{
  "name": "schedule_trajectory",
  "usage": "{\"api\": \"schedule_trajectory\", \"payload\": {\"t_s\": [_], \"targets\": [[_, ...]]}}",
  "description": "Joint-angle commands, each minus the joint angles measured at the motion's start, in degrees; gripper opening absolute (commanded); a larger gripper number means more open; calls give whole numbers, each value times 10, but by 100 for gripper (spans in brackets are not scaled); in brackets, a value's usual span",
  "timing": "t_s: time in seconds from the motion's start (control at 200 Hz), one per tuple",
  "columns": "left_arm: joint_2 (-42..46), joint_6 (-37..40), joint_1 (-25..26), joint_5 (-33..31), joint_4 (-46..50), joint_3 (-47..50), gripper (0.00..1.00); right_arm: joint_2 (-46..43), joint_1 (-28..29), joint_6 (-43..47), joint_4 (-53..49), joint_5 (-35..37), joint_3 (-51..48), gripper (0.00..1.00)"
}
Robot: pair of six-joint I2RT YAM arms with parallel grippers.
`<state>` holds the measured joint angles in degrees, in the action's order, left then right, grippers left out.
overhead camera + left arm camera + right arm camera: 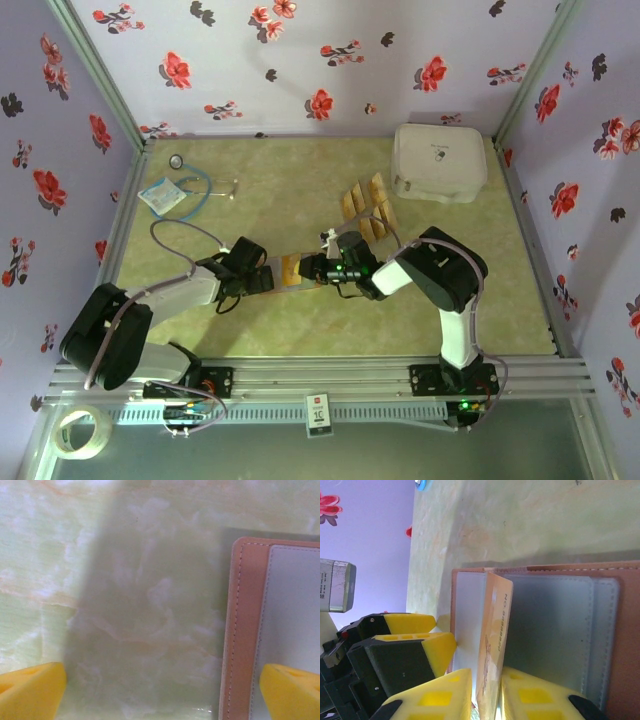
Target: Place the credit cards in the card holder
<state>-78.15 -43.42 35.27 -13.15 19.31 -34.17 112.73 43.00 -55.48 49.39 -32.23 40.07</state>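
- The card holder (288, 270) lies open and flat on the table (300, 170). It is a long rectangular piece of reddish-brown, leather-like material with pale stitching along its rounded border, and it has greyish, slightly glossy plastic sleeves inside.
- One credit card (495, 630) is at a low slant over the holder's inner face. It is thin, stiff and golden-orange, with a row of digits along it. I cannot tell whether its far end is inside a sleeve.
- The right gripper (487, 680) has its blocky yellow fingers close on either side of that card. I cannot tell whether they are pinching it or just clear of it.
- The left gripper (160, 692) is at the holder's opposite edge with its fingers spread wide apart. One yellow tip is over the holder's sleeve and the other is over bare table.
- The other credit cards (367, 208) lie in a loose fan a little beyond the holder, toward the back wall.
- A white, rounded zippered case (440, 160) sits further back to the right of the holder.
- A blue-tubed stethoscope (190, 190) lies well off to the holder's back left.
- The table has a smooth, pale green marbled surface.
- Lilac walls (300, 60) printed with red and dark flowers enclose it on three sides.
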Motion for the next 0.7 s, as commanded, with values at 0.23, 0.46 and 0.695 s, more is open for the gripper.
{"api": "schedule_trajectory", "payload": {"t_s": [0.23,0.46,0.695], "targets": [[-8,-10,5,-10,28,5,100,0,-9,15,-69,24,-21,2],[-10,-10,5,-9,25,5,100,2,-10,15,-74,23,-21,0],[-15,-9,5,-9,22,5,100,12,-10,9,-60,4,-16,0]]}}
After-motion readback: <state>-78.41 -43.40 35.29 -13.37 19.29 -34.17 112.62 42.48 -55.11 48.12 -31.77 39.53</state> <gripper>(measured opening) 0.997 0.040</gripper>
